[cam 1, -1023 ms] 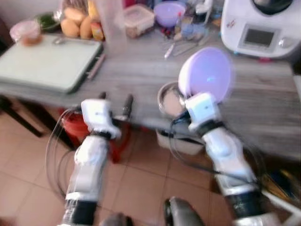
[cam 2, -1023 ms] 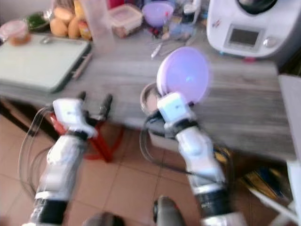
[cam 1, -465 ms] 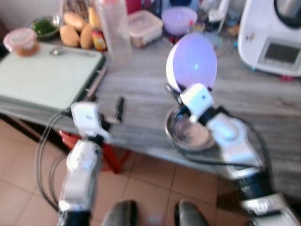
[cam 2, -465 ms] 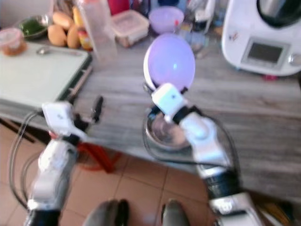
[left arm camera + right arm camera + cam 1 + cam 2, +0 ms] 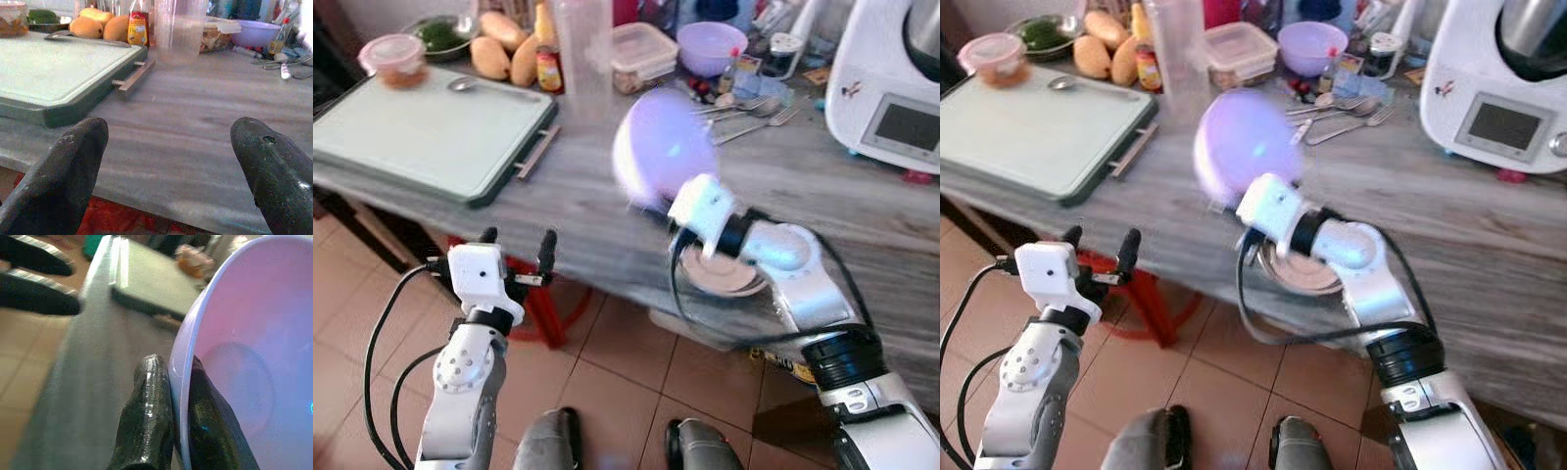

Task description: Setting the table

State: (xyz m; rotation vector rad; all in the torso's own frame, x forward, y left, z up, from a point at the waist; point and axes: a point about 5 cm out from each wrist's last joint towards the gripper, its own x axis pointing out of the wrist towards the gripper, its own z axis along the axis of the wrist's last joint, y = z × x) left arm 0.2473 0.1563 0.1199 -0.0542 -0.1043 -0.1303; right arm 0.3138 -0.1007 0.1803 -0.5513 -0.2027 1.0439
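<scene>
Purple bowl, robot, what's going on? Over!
Right pincer pinching purple bowl rim, tilted over table. Left pincer open, idle. Metal dish sits below.

- The purple bowl (image 5: 661, 145) smears with motion in our head views, its rim unclear.
- Our right arm covers most of the metal dish (image 5: 729, 276).
- The white appliance (image 5: 891, 83) is cut off at the edge.
</scene>
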